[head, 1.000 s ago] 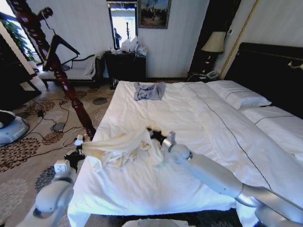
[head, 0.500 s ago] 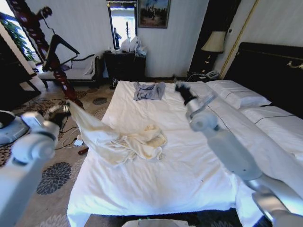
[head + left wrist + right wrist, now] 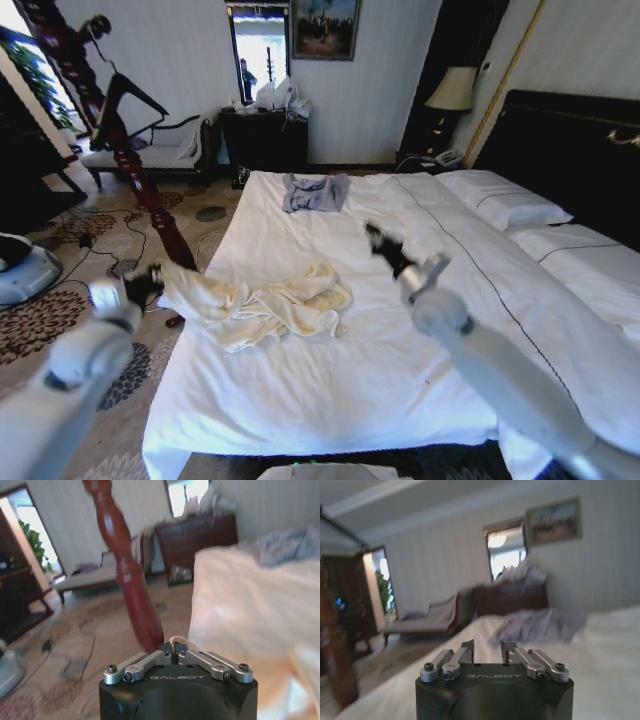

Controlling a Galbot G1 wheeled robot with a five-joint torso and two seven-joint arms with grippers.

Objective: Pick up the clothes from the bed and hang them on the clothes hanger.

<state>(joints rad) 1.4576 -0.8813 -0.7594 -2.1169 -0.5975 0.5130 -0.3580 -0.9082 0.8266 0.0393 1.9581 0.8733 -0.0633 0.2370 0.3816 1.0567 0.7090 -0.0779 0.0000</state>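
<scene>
1. The left gripper (image 3: 150,287) has come down low by the left edge of the bed (image 3: 330,390), so the clothes (image 3: 262,305) have sunk back onto the sheet.
2. Its fingers pinch tight on a corner of the cream cloth.
3. The right gripper (image 3: 380,243) has swung away above the bed, a little open, holding nothing.
4. The clothes hanger (image 3: 120,95) waits on the wooden pole (image 3: 135,165).
</scene>
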